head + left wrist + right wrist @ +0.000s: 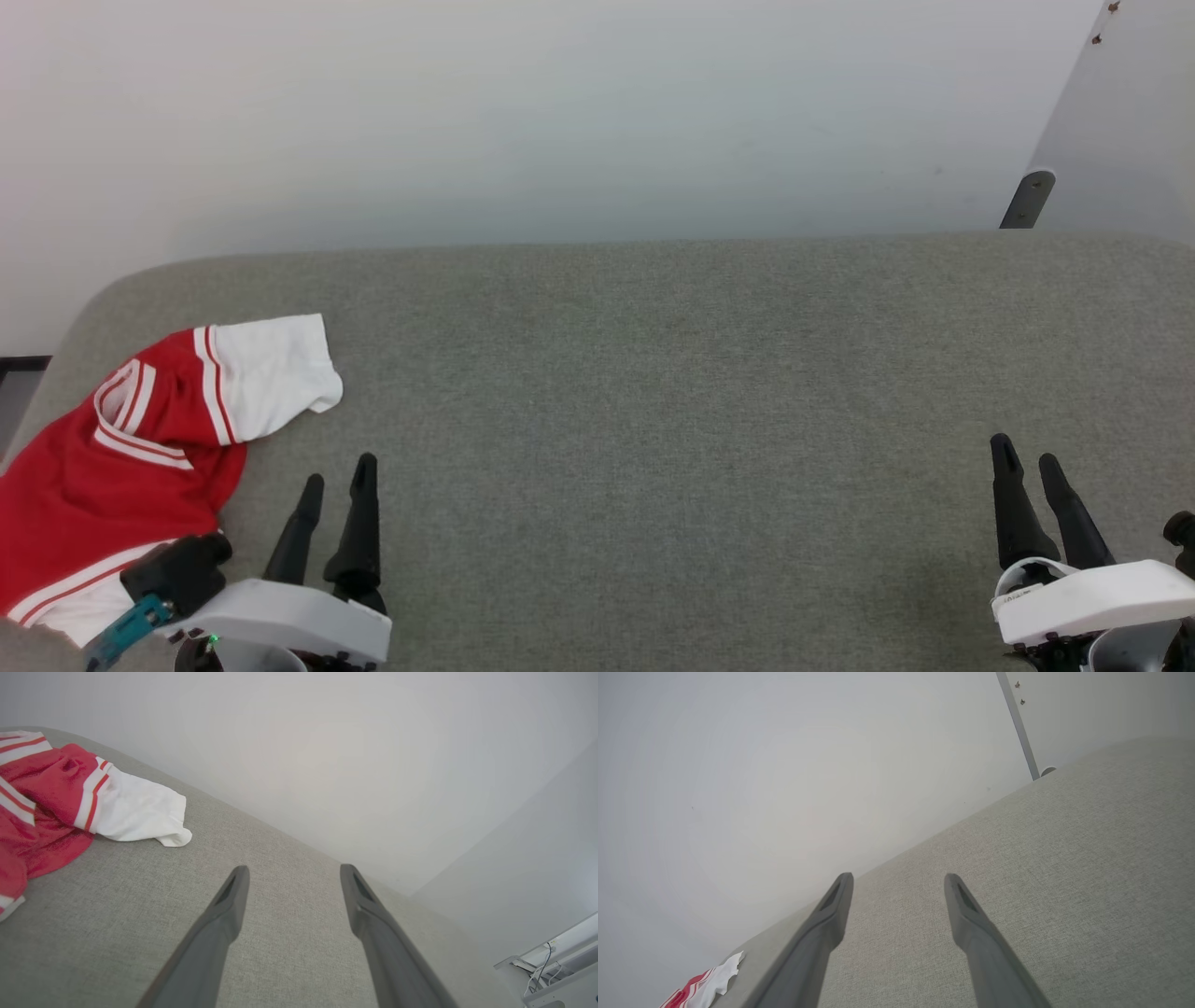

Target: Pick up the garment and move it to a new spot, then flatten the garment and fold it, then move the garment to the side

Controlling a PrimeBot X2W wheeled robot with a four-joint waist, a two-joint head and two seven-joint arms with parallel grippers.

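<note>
The garment [112, 467], a red T-shirt with white sleeves and red-white stripe trim, lies crumpled at the far left of the grey fabric surface [653, 392], one white sleeve [275, 373] spread toward the middle. It also appears at the upper left of the left wrist view as the garment [51, 793], and tiny at the lower left of the right wrist view as the garment [703, 987]. My left gripper [338, 476] is open just right of the shirt, holding nothing. My right gripper [1027, 455] is open at the lower right, far from it.
A pale wall [560, 112] rises behind the surface's far edge. A dark bracket [1027, 198] and a panel stand at the back right. The surface's left corner is rounded, and the shirt lies close to that edge.
</note>
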